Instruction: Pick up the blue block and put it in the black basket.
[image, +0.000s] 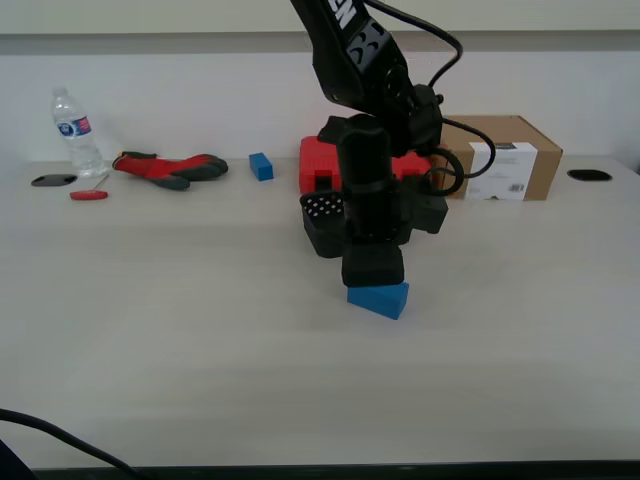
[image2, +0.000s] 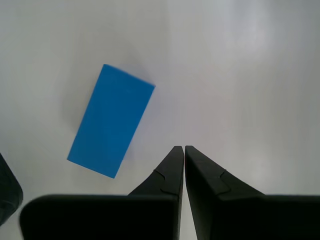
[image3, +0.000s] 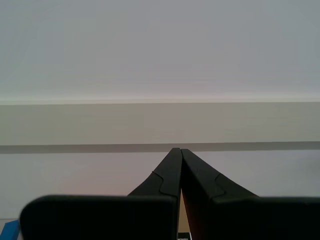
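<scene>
The blue block (image: 380, 299) lies flat on the pale table (image: 200, 320), just in front of the black basket (image: 320, 212), which the arm partly hides. My first gripper (image: 374, 272) points straight down right above the block. In the first wrist view my first gripper (image2: 180, 147) is shut and empty. There the block (image2: 111, 127) lies askew on the table beside the fingertips, apart from them. My second gripper (image3: 177, 149) is shut and empty and faces a bare wall. It does not show in the exterior view.
A red tool case (image: 318, 162) stands behind the basket, with a cardboard box (image: 505, 155) to the exterior view's right. A small blue block (image: 261, 166), red-and-grey gloves (image: 170, 168), a red-handled tool (image: 88, 195) and a water bottle (image: 75, 130) lie at the back left.
</scene>
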